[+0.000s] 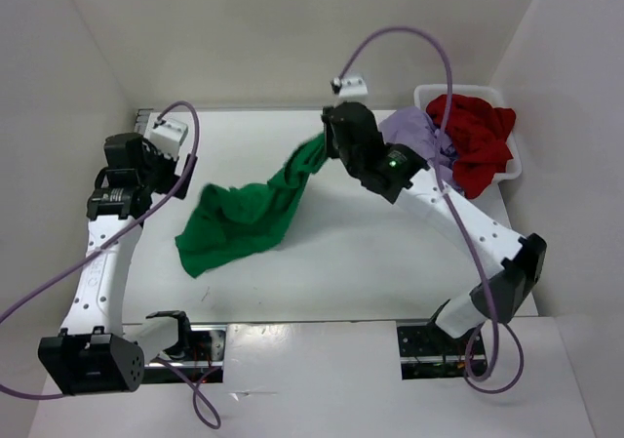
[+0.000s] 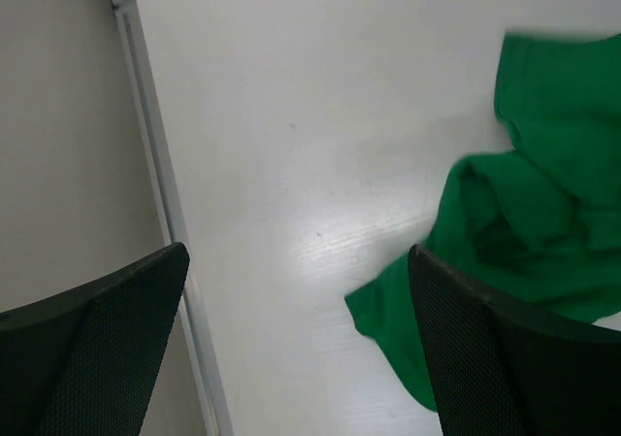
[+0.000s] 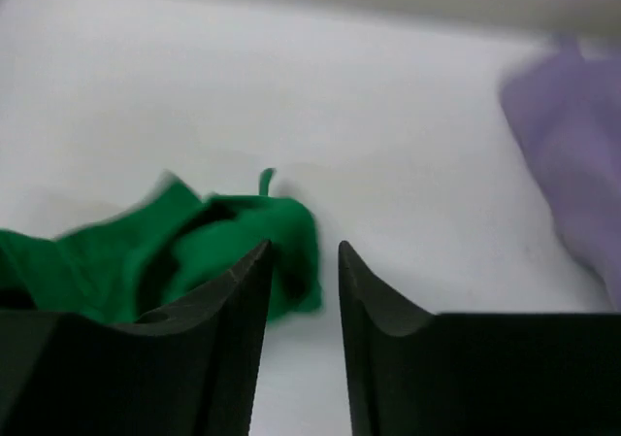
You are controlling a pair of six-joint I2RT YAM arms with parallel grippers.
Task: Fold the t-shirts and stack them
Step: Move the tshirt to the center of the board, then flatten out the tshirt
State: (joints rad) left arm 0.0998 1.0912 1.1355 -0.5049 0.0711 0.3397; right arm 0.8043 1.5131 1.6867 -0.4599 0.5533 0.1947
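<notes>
- Green t-shirt [image 1: 244, 219]: hangs crumpled in a diagonal strip, partly in the air and partly on the tabletop [image 1: 390, 253], left of centre. Its upper end reaches to the right arm.
- Right fingers [image 3: 243, 290]: a narrow gap, with bare tabletop showing through it. Green cloth sits just beside one tip, and none is visibly pinched.
- Left fingers [image 2: 116, 329]: spread wide and empty, with the shirt's edge near one of them.
- Lavender t-shirt [image 1: 414, 129]: heaped at the left rim of the white basket [image 1: 429, 92]. Dark red t-shirt [image 1: 478, 136]: piled inside the basket.
- Handling (judgement): the cloth is light and limp with no stiffness. It will likely sag and bunch if lifted at one point. Best taken at two separated points along a hem or the shoulders, one per arm, so it can be drawn flat.
- Views: only the top view shows the shirt's whole extent and the basket. Only the right wrist view shows the gap between the right fingers. The left wrist view shows the folds and the loose edge of the lower end, which the top view gives only as one green mass.
</notes>
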